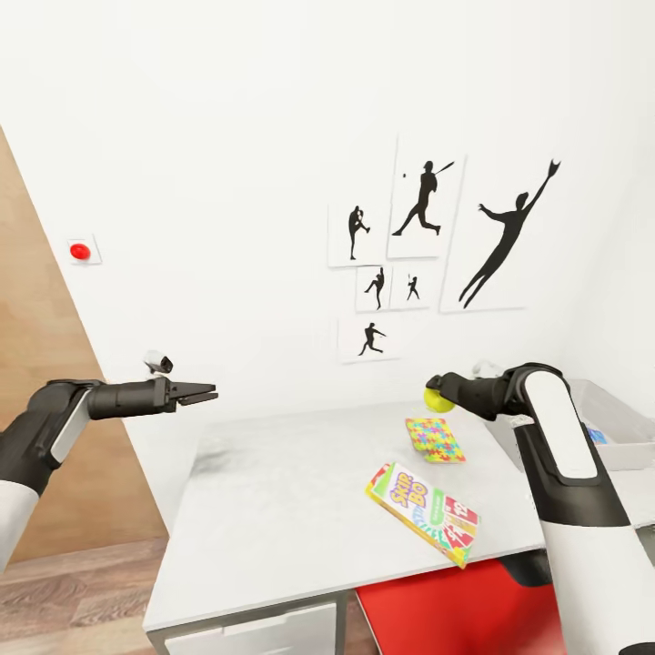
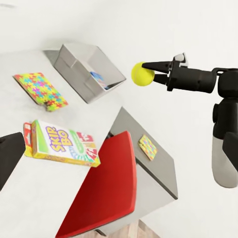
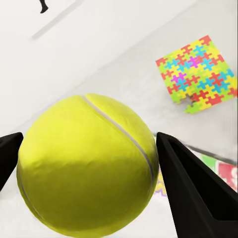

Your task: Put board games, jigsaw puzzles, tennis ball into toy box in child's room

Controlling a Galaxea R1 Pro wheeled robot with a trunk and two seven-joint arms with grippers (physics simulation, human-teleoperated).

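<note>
My right gripper point(image 1: 438, 398) is shut on the tennis ball point(image 1: 438, 399), held in the air above the table's point(image 1: 273, 491) far right part; the ball point(image 3: 87, 163) sits between both fingers. The toy box point(image 1: 623, 420) stands at the right behind my right arm, with a blue board game point(image 2: 97, 77) inside. One jigsaw puzzle point(image 1: 435, 439) lies flat on the table. The SKIP-BO board game point(image 1: 423, 511) lies near the table's front right edge. A second jigsaw puzzle point(image 2: 148, 147) rests on a lower dark grey cabinet point(image 2: 158, 168). My left gripper point(image 1: 207, 394) hovers open and empty over the table's left end.
A red chair point(image 1: 455, 605) stands tucked under the table's right part. Black silhouette prints point(image 1: 428, 246) hang on the white wall behind. A wooden panel point(image 1: 36, 364) rises at the left, with a red button point(image 1: 80, 250) beside it. White drawers point(image 1: 255, 632) show under the table's front.
</note>
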